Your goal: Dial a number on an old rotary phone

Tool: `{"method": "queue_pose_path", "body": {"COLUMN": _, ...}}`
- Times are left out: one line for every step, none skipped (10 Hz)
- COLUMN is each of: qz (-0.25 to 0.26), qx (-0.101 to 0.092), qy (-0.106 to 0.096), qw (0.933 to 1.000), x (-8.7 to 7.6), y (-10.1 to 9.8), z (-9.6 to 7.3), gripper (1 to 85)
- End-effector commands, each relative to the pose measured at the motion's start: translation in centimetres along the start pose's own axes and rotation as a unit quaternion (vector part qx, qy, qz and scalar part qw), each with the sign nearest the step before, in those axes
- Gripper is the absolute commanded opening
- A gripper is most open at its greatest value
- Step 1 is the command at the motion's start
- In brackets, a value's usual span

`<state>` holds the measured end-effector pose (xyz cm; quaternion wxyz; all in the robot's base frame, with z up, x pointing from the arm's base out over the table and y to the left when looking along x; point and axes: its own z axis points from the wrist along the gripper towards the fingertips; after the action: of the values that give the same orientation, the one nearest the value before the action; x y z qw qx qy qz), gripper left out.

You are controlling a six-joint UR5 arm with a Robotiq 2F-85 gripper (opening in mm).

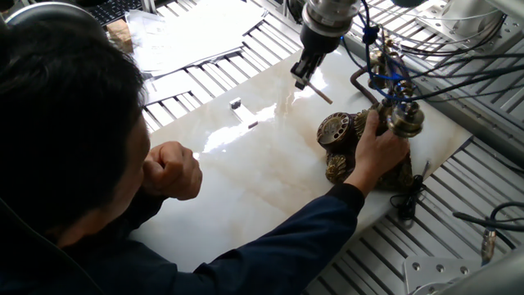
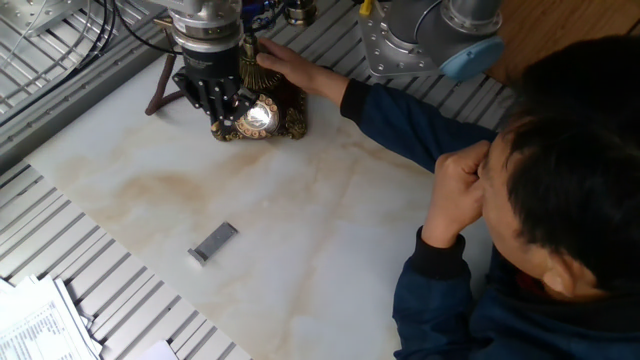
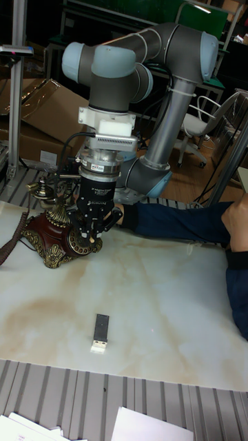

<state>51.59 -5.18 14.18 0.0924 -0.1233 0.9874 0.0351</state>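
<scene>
Gripper (image 3: pixel 91 238) hangs just beside the old rotary phone's (image 3: pixel 56 241) dial.

Setting: robotics lab or test workshop. An industrial grey robot arm (image 3: pixel 148 62) with pale blue joint caps is mounted at a table (image 2: pixel 300 230) topped with a marble-patterned slab. The slab is laid on a bench of ribbed aluminium rails (image 1: pixel 458 213), as used for rig frames. Loose black and blue cables (image 1: pixel 458 61) are strung across the rails. Printed papers (image 1: pixel 196 33) are left on the bench edge. In the tall fixed view, cardboard boxes (image 3: pixel 41 114), an office chair (image 3: pixel 207 117) and metal racking are seen behind the arm. A person in a dark blue work jacket (image 2: pixel 420 120) is seated at the table.
</scene>
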Motion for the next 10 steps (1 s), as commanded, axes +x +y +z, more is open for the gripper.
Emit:
{"method": "queue_pose_path", "body": {"qz": 0.005, "qx": -0.012, "qy": -0.004, "qw": 0.9999, "x": 0.4, "y": 1.0, "z": 0.3, "gripper": 2.0}}
{"method": "queue_pose_path", "body": {"qz": 0.005, "qx": -0.009, "qy": -0.005, "qw": 0.9999, "x": 0.3, "y": 1.1, "z": 0.4, "gripper": 2.0}}
{"method": "queue_pose_path", "body": {"qz": 0.002, "qx": -0.005, "qy": -0.005, "qw": 1.0, "x": 0.3, "y": 1.0, "z": 0.6, "gripper": 2.0}}
{"method": "queue_pose_path", "body": {"qz": -0.004, "qx": -0.005, "qy": -0.006, "qw": 1.0, "x": 0.5, "y": 0.7, "z": 0.8, "gripper": 2.0}}
{"method": "queue_pose_path", "body": {"qz": -0.012, "qx": -0.005, "qy": -0.007, "qw": 0.9999, "x": 0.6, "y": 0.5, "z": 0.9, "gripper": 2.0}}
{"method": "queue_pose_path", "body": {"qz": -0.022, "qx": -0.005, "qy": -0.007, "qw": 0.9997, "x": 0.8, "y": 0.4, "z": 0.9, "gripper": 2.0}}
{"method": "queue_pose_path", "body": {"qz": -0.025, "qx": -0.003, "qy": -0.008, "qw": 0.9996, "x": 0.9, "y": 0.2, "z": 1.0, "gripper": 2.0}}
{"method": "queue_pose_path", "body": {"qz": -0.031, "qx": -0.002, "qy": -0.009, "qw": 0.9995, "x": 1.1, "y": 0.0, "z": 1.1, "gripper": 2.0}}
{"method": "queue_pose_path", "body": {"qz": -0.035, "qx": -0.003, "qy": -0.01, "qw": 0.9993, "x": 1.4, "y": -0.1, "z": 1.3, "gripper": 2.0}}
{"method": "queue_pose_path", "body": {"qz": -0.038, "qx": -0.005, "qy": -0.012, "qw": 0.9992, "x": 1.6, "y": -0.2, "z": 1.6, "gripper": 2.0}}
